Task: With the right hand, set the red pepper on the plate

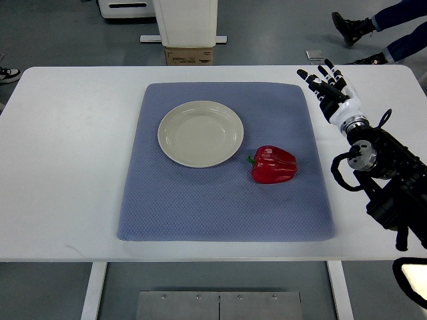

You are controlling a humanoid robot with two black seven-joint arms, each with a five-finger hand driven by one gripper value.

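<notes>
A white table [73, 167] carries a blue-grey mat [200, 207] laid flat at its middle.

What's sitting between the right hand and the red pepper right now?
Nothing stands in the way. In the top view, only bare white table and the blue mat's right edge lie between the open right hand and the red pepper.

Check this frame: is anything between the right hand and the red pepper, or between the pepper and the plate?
Nothing visible. Only bare blue mat lies between the open right hand and the red pepper, and between it and the empty plate.
</notes>
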